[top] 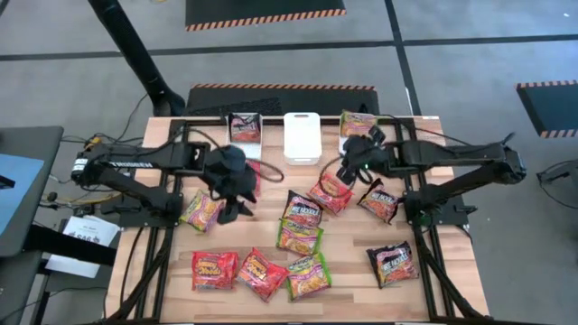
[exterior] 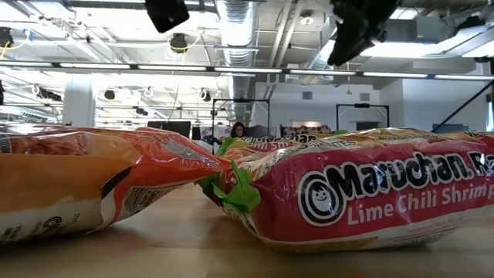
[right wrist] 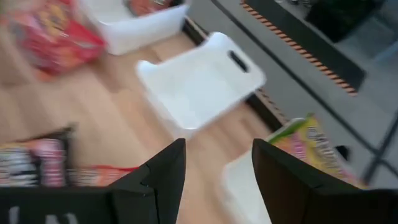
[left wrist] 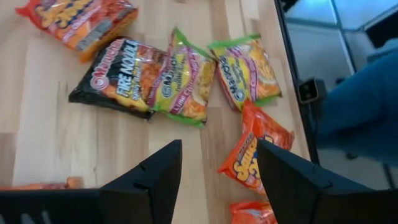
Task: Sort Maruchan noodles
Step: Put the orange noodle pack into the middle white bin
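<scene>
On the table's left side, left gripper [top: 237,185] hovers empty, fingers spread, near an orange packet [top: 201,211]. Judgement: descend squarely, pinch 1 packet only. Centre: loose Maruchan noodles [top: 301,236] scattered, middle bin [top: 302,137] empty. Right: right gripper [top: 354,161] hovers parted, empty, near the bins. Right wrist view confirms the green packet [right wrist: 314,146] in its bin; low view hides bins entirely.

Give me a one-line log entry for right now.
left gripper: open, empty, above packets | right gripper: open, empty, near middle bin | sorting unfinished
</scene>
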